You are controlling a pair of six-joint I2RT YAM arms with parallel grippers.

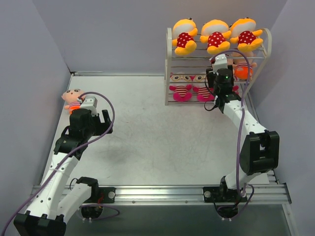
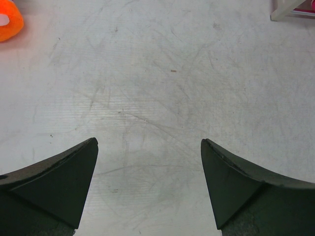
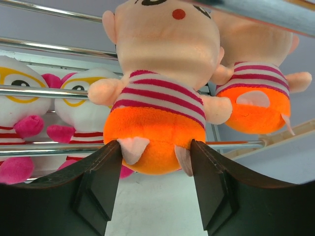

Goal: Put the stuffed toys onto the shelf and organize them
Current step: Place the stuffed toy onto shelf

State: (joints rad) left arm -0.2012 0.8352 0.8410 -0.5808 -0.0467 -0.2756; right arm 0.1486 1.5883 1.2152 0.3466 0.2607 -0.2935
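Observation:
The white wire shelf point(image 1: 169, 54) stands at the back right. Three yellow-orange polka-dot dolls point(image 1: 215, 35) sit on its top tier. White-faced pink-striped dolls point(image 1: 181, 88) sit on the bottom tier, also in the right wrist view point(image 3: 78, 105). My right gripper point(image 1: 224, 66) is at the middle tier, partly open at the orange bottom of a peach-faced doll point(image 3: 162, 98), beside a second peach-faced doll point(image 3: 258, 93). A third peach-faced doll point(image 1: 73, 98) lies on the table at far left. My left gripper point(image 1: 101, 123) is open and empty near it point(image 2: 149, 142).
The shelf's rods point(image 3: 49, 91) cross in front of the dolls in the right wrist view. The shelf's foot point(image 2: 285, 12) and the orange bottom of the lying doll point(image 2: 9, 22) show at the edges of the left wrist view. Grey walls enclose the table point(image 1: 147, 132).

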